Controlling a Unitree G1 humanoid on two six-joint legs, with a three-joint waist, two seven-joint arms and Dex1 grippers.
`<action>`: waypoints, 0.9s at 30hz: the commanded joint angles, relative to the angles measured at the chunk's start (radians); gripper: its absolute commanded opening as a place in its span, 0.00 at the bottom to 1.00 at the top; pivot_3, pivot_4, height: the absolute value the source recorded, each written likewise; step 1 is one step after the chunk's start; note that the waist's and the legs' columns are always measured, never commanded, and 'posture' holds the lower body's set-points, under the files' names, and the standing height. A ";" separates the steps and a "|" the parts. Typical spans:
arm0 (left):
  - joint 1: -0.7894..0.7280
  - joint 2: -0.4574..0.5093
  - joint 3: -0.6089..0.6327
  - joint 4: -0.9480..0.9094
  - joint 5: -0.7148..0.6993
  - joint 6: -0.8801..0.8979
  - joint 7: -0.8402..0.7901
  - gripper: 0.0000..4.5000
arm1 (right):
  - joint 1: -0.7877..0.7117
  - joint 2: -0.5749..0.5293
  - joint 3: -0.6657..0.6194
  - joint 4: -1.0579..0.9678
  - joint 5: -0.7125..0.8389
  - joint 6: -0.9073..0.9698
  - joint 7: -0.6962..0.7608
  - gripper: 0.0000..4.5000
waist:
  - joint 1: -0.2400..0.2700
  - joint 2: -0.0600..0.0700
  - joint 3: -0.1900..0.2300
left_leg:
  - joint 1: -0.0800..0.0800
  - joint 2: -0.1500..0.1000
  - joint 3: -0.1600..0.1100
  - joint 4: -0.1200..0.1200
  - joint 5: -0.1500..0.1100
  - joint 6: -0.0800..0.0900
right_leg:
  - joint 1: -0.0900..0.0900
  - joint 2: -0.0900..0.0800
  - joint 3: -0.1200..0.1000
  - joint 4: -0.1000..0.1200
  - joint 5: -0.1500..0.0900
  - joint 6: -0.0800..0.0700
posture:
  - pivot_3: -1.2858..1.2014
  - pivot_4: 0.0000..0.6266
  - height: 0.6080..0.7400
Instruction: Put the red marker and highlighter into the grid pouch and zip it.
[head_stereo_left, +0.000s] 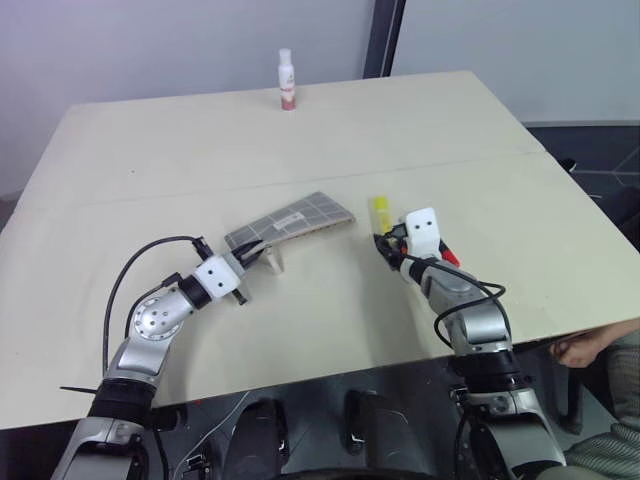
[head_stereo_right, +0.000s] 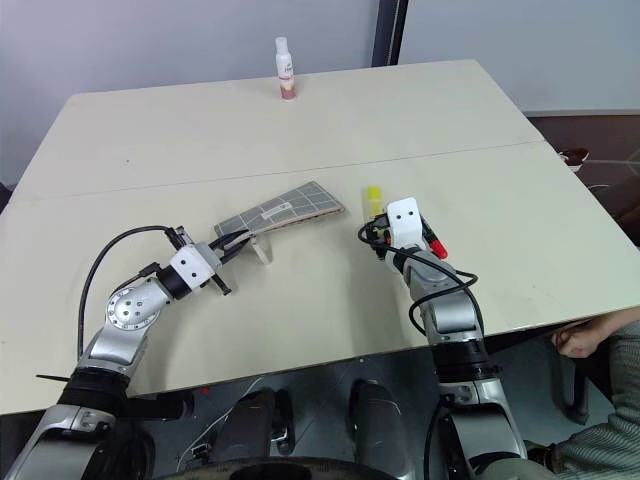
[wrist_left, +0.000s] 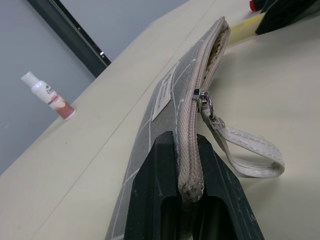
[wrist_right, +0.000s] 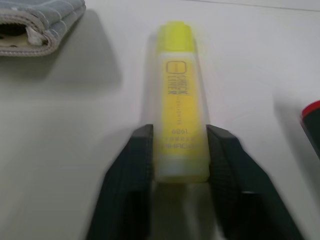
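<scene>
The grey grid pouch (head_stereo_left: 300, 218) lies mid-table with its near end lifted, and my left gripper (wrist_left: 190, 185) is shut on that end beside the zipper seam. Its zipper pull (wrist_left: 202, 97) sits partway along and the far mouth gapes open. The yellow highlighter (wrist_right: 180, 100) lies flat on the table just right of the pouch's open end. My right gripper (wrist_right: 181, 155) has a black finger on each side of the highlighter's near half. The red marker (head_stereo_left: 450, 257) lies on the table close beside the right gripper, mostly hidden by it, with its red cap showing.
A small white and pink bottle (head_stereo_left: 286, 80) stands near the table's far edge. The pouch's beige wrist strap (wrist_left: 250, 150) hangs below the zipper. A person's hand (head_stereo_left: 585, 348) rests at the table's (head_stereo_left: 150, 160) near right corner.
</scene>
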 joint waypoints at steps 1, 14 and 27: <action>-0.002 0.001 0.001 -0.031 0.003 -0.005 0.006 0.00 | 0.035 -0.042 -0.003 -0.046 0.003 -0.018 0.054 0.19 | 0.002 0.000 0.000 | 0.000 0.000 0.000 0.000 0.000 0.000 | 0.000 0.000 0.000 0.000 0.000 0.000 | 0.52 0.24 1.00; -0.056 0.006 0.006 0.039 -0.008 -0.027 0.000 0.00 | 0.278 -0.326 -0.049 -0.374 0.204 -0.242 0.556 0.19 | 0.004 -0.001 0.000 | 0.000 0.000 -0.002 0.000 0.000 0.000 | 0.000 0.000 0.000 -0.001 -0.003 0.004 | 0.52 0.24 1.00; -0.001 0.001 -0.015 -0.028 0.013 -0.034 0.002 0.00 | 0.186 -0.248 0.103 -0.250 0.052 -0.294 0.479 0.19 | 0.007 -0.001 0.000 | -0.001 -0.001 -0.001 0.000 0.000 0.000 | -0.001 -0.001 0.000 -0.002 -0.001 0.001 | 0.52 0.24 1.00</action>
